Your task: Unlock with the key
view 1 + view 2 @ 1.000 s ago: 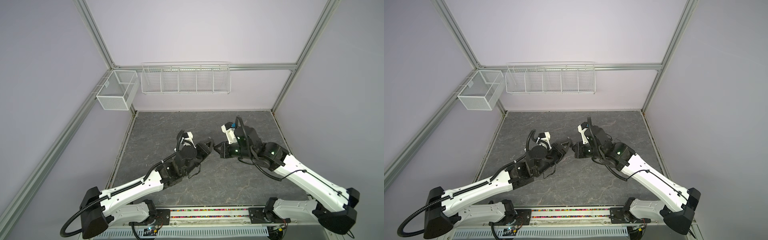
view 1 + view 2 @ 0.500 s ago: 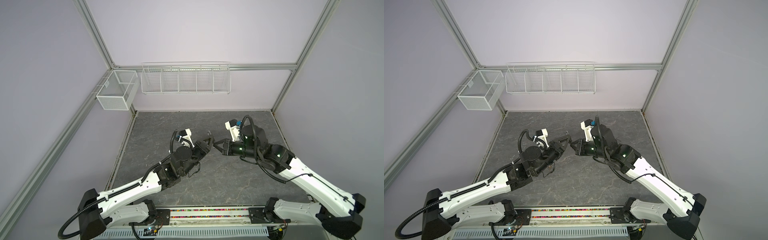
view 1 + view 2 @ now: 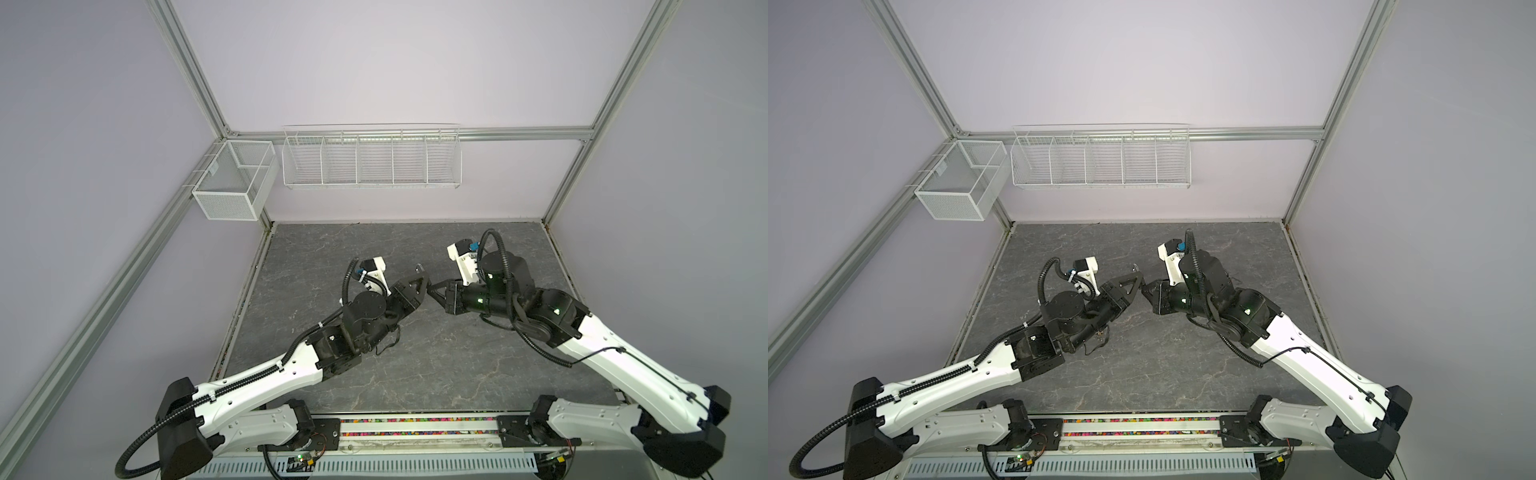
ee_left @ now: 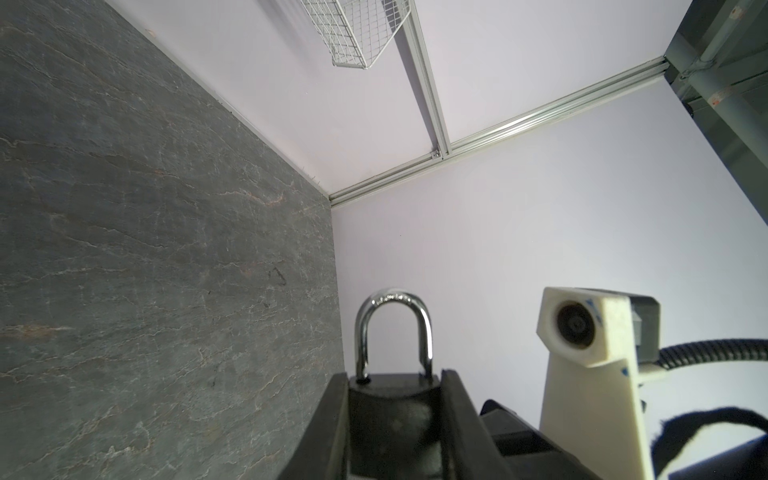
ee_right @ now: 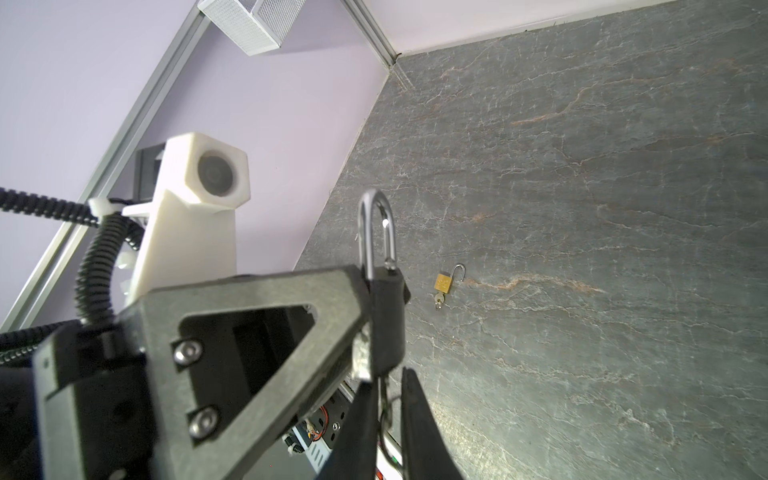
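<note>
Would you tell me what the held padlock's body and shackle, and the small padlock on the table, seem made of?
The held padlock has a matte black body, coated metal or plastic, I cannot tell. Its shackle looks like polished chromed steel: it mirrors the light. The small padlock looks brass: yellow, satin sheen, silvery shackle.

Dark grey desk (image 3: 374, 249) veined with pale and rust-coloured streaks, plain lilac walls (image 3: 374, 62), white wire rack (image 3: 370, 166), white mesh basket (image 3: 232, 183), black padlock (image 4: 392, 415) with mirror-bright chrome shackle (image 4: 392, 298), black left end effector (image 3: 419, 284), small brass-yellow padlock (image 5: 444, 282).
</note>
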You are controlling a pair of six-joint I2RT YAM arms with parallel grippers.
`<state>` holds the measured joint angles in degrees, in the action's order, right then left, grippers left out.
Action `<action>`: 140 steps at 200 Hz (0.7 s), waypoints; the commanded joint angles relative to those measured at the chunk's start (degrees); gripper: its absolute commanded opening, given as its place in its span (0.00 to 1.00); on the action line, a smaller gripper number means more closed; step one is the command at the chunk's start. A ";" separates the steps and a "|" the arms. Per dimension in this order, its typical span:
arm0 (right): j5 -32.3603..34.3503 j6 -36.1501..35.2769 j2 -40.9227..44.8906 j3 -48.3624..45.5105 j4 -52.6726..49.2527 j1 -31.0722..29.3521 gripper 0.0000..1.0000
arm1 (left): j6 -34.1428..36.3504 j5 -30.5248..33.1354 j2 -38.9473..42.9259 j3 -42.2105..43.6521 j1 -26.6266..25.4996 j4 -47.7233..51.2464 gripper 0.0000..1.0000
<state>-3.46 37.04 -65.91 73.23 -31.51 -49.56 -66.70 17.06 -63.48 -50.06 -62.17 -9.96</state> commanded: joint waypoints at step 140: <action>15.24 -14.03 -3.29 15.69 -21.59 -0.24 0.72 | 40.46 1.85 1.48 4.81 -0.39 -10.61 0.00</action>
<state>9.91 26.85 -65.60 85.54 -47.62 -49.71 -42.33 21.56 -62.98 -48.53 -62.30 -10.68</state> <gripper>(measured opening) 0.703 0.289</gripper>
